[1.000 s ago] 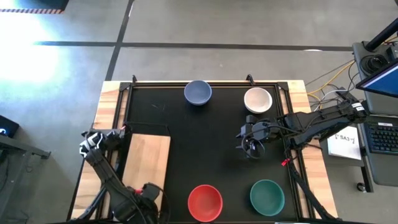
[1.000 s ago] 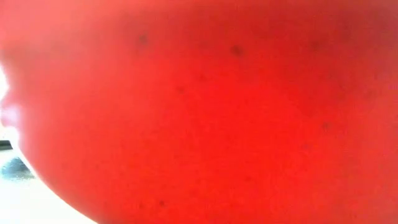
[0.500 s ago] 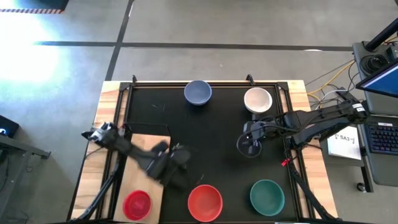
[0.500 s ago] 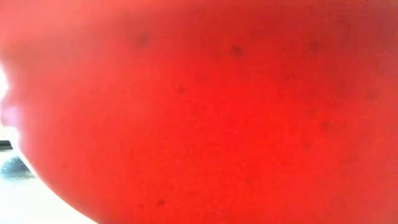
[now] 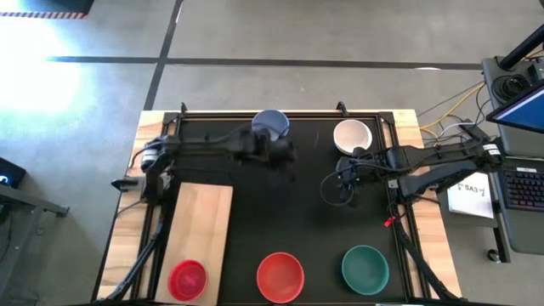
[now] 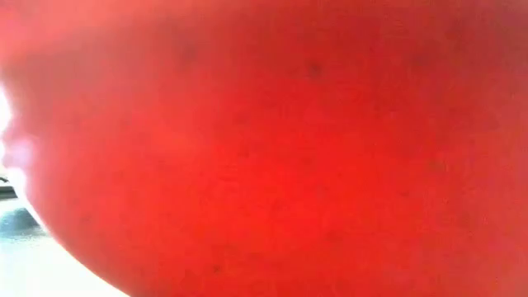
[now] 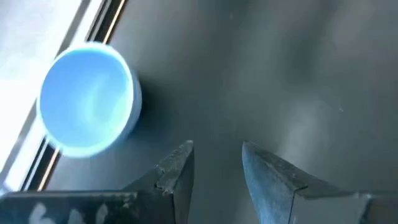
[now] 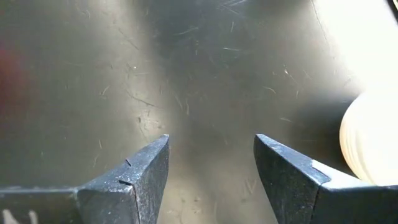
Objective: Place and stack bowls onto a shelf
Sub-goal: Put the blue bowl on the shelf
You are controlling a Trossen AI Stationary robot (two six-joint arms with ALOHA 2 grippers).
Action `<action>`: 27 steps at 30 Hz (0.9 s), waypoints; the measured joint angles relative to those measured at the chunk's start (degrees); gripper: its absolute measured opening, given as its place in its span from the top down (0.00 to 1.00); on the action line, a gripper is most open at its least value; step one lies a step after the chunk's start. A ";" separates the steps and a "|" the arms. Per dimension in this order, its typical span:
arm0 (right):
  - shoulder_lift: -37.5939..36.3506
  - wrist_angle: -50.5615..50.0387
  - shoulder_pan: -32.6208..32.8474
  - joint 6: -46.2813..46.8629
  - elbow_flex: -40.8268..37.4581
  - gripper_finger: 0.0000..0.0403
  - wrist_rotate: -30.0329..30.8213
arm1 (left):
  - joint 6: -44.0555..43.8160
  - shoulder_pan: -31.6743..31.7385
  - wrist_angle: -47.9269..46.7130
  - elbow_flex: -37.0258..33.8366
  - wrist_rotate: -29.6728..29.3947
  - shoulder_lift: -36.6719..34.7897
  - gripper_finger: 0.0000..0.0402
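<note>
Grey concrete floor surrounds the black tabletop (image 5: 280,212) in the high view, with a desk, a keyboard (image 5: 522,187) and loose cables at the right edge. On the table's left side lies the shelf (image 5: 200,229), a pale wooden board, and a magenta bowl (image 5: 188,279) sits on its near end. A red bowl (image 5: 280,276) and a teal bowl (image 5: 365,268) stand along the near edge of the black top; a blue-grey bowl (image 5: 270,124) and a white bowl (image 5: 352,136) stand along the far edge. The left gripper (image 5: 285,151) reaches across just beside the blue-grey bowl, partly covering it. The right gripper (image 5: 340,189) hangs over bare tabletop near the white bowl.

The low view is filled almost wholly by the red bowl's (image 6: 272,148) wall, which blocks everything behind it.

In the left wrist view the left gripper (image 7: 217,165) has its fingers parted around nothing, the blue-grey bowl (image 7: 87,99) off to one side.

In the right wrist view the right gripper (image 8: 211,165) stands wide apart and empty over scratched tabletop, the white bowl (image 8: 370,140) at the edge.
</note>
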 joint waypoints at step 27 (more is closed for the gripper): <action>0.09 1.16 -0.66 -0.50 -4.60 0.45 5.07 | 11.53 18.88 25.11 -20.29 7.00 4.13 0.70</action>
